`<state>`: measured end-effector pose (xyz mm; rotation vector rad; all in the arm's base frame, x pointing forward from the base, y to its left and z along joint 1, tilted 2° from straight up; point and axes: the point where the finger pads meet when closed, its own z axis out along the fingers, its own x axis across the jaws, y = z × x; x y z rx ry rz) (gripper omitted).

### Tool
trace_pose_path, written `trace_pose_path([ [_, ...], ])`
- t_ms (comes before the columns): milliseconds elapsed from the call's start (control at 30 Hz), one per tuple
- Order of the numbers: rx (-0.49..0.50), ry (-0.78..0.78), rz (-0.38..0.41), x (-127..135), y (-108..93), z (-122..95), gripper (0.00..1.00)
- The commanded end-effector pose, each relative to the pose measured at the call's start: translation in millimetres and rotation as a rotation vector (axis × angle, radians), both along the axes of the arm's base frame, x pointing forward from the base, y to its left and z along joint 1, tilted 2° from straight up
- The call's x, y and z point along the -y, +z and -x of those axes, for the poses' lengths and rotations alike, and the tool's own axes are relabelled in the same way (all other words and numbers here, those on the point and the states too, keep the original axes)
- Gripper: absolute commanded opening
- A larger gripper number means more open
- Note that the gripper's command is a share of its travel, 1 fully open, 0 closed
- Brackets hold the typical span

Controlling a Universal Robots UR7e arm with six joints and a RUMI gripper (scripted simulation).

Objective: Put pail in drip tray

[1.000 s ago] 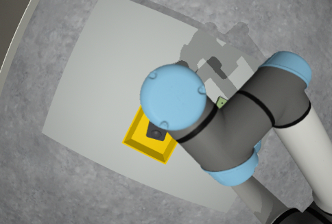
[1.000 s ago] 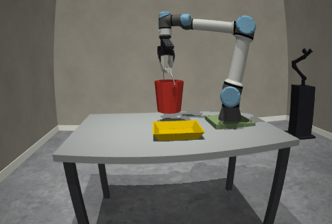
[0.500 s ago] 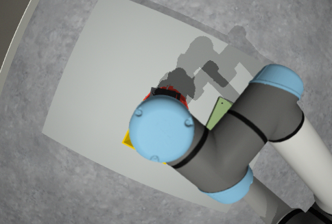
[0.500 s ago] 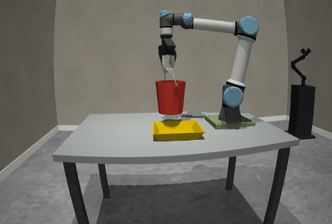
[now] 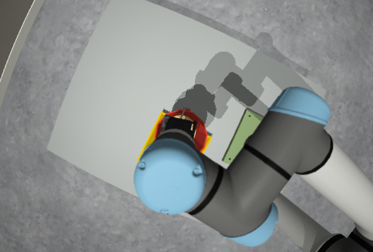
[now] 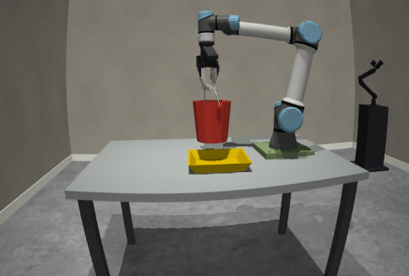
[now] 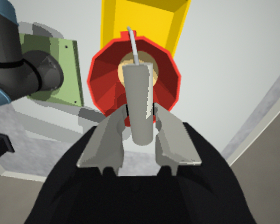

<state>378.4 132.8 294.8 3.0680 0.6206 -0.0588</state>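
The red pail hangs upright from its wire handle, a short way above the yellow drip tray, with a gap between its base and the tray. My gripper is shut on the grey grip of the pail's handle. In the wrist view the pail hangs below the fingers, with the tray beyond it. In the overhead view the arm hides most of the pail and the tray; only their edges show.
The arm's green base plate lies on the table to the right of the tray. A black stand with a camera arm is on the floor at the far right. The table edge runs in front of the tray.
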Motion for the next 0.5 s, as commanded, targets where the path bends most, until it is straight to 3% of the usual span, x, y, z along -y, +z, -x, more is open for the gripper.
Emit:
trace_pose_path([
  [0, 0.002, 0.0, 0.0, -13, 0, 3, 0.0],
  [467, 0.002, 0.0, 0.0, -42, 0, 11, 0.0],
])
